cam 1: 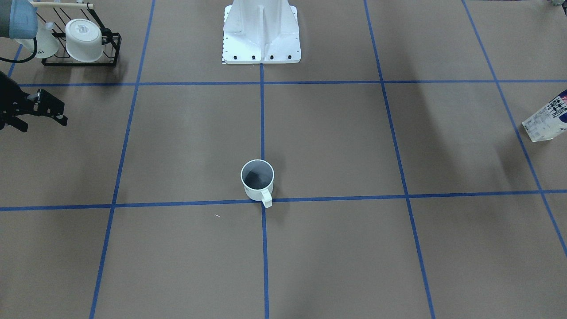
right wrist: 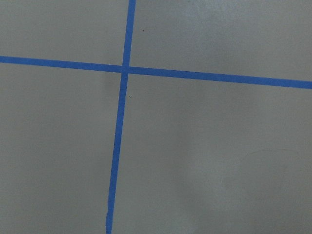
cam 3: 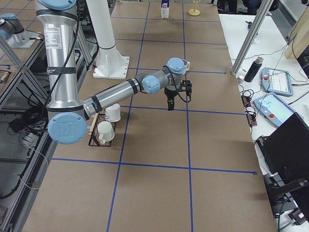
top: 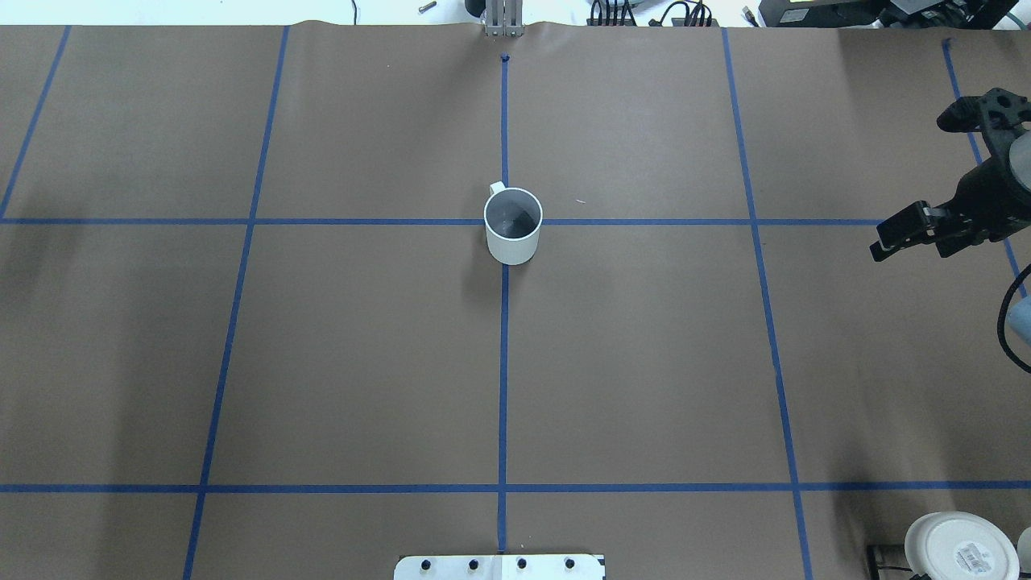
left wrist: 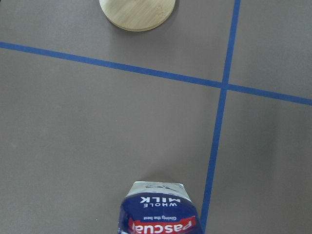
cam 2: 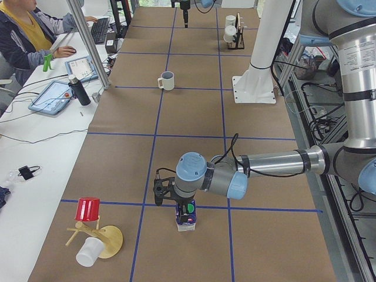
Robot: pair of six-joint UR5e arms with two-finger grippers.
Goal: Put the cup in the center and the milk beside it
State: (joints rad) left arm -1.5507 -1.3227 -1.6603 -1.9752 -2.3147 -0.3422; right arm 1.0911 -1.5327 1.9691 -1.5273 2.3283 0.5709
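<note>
Cup [top: 512, 229] upright at tabletop [top: 362, 362] centre, milk [cam 2: 186, 218] well apart at left end under left end effector [cam 2: 185, 205] (grip state can't tell), right end effector [cam 1: 44, 124] spread, empty.

Two arms [cam 3: 116, 92]: silver tubes, pale-blue joint caps [cam 2: 191, 167], black collars [cam 2: 242, 164], white printed label [cam 3: 50, 36]. Black cable [top: 1005, 318]. White pedestal [cam 1: 261, 31], black screws [cam 1: 253, 57] along its foot.

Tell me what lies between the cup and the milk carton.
Nothing stands there. In the exterior front-facing view, only bare brown table with blue tape lines lies between the cup and the milk carton.
</note>
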